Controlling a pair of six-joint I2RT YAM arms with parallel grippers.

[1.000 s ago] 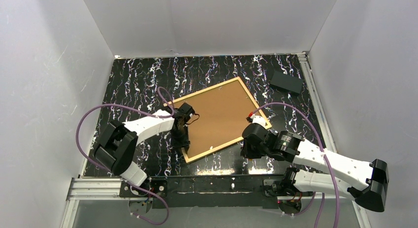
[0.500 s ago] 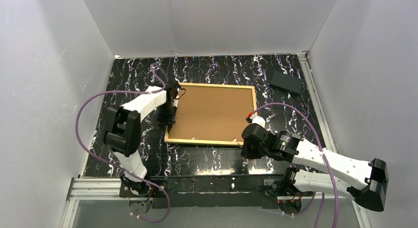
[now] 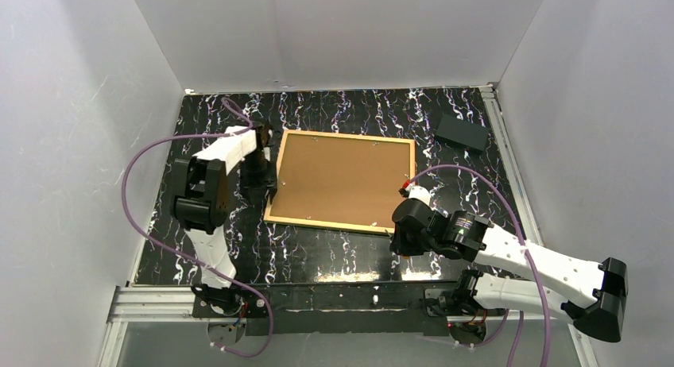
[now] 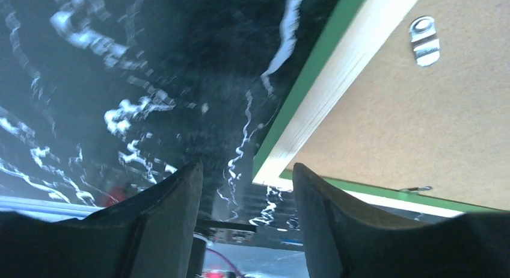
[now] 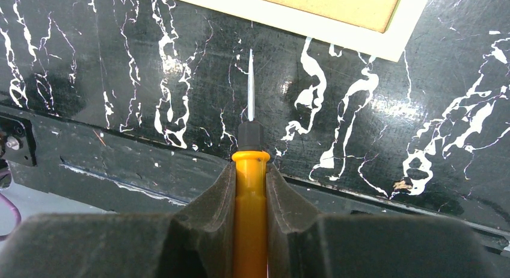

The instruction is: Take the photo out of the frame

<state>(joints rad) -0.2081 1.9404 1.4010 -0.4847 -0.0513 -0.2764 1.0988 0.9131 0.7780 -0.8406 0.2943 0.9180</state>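
The frame (image 3: 334,225) lies face down on the table, so I see its pale back rim and the brown backing panel (image 3: 343,179). The photo is hidden under the panel. My left gripper (image 3: 261,176) is open at the frame's left edge. In the left wrist view the frame's green-edged corner (image 4: 325,67) sits just beyond the gap between the fingers (image 4: 174,218), with a metal turn clip (image 4: 424,40) on the backing. My right gripper (image 3: 401,233) is shut on an orange-handled screwdriver (image 5: 251,200). Its tip points at the table just short of the frame's near right corner (image 5: 337,34).
A dark grey box (image 3: 462,132) lies at the back right of the black marbled table (image 3: 334,252). White walls close in the left, back and right. A metal rail (image 3: 159,303) runs along the near edge by the arm bases.
The left arm swept from the near side to the far left, and the frame turned clockwise with it until nearly square to the table. The right arm has barely moved.
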